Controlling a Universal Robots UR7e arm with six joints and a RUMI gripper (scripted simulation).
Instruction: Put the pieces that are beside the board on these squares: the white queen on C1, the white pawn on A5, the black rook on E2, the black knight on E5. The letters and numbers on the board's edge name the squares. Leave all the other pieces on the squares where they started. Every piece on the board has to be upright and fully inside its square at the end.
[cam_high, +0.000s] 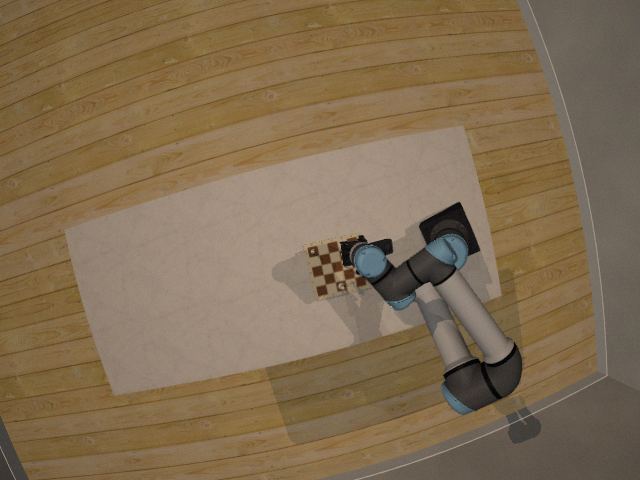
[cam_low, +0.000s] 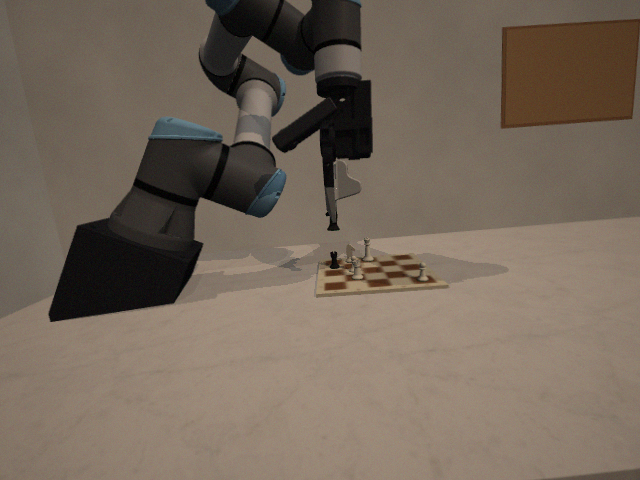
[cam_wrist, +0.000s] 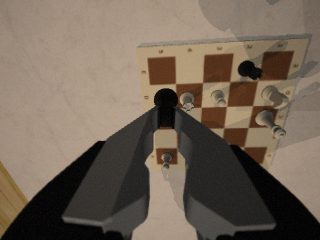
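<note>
The gripper (cam_low: 331, 212) (cam_wrist: 166, 114) is shut on the black knight (cam_low: 333, 226) (cam_wrist: 165, 97), base down with its head mostly hidden by the fingers. It hangs above the board (cam_high: 313, 281) (cam_low: 382, 290) (cam_wrist: 142, 56); in the wrist view its base overlaps D5, just below E5. The black rook (cam_low: 333, 260) (cam_wrist: 245, 68) stands upright on E2. The white queen (cam_high: 341, 286) (cam_low: 367, 250) (cam_wrist: 265, 118) stands on C1. The white pawn (cam_high: 312, 251) (cam_low: 422, 272) (cam_wrist: 166, 158) stands on A5. E5 shows bare brown.
A white piece (cam_low: 357, 270) (cam_wrist: 187, 98) stands on D4, close beside the held knight in the wrist view. Another white pawn (cam_wrist: 218, 96) stands on D3. A white knight (cam_low: 349, 253) (cam_wrist: 272, 94) stands on D1. The arm's black base (cam_high: 449, 227) (cam_low: 124, 273) is beside the board.
</note>
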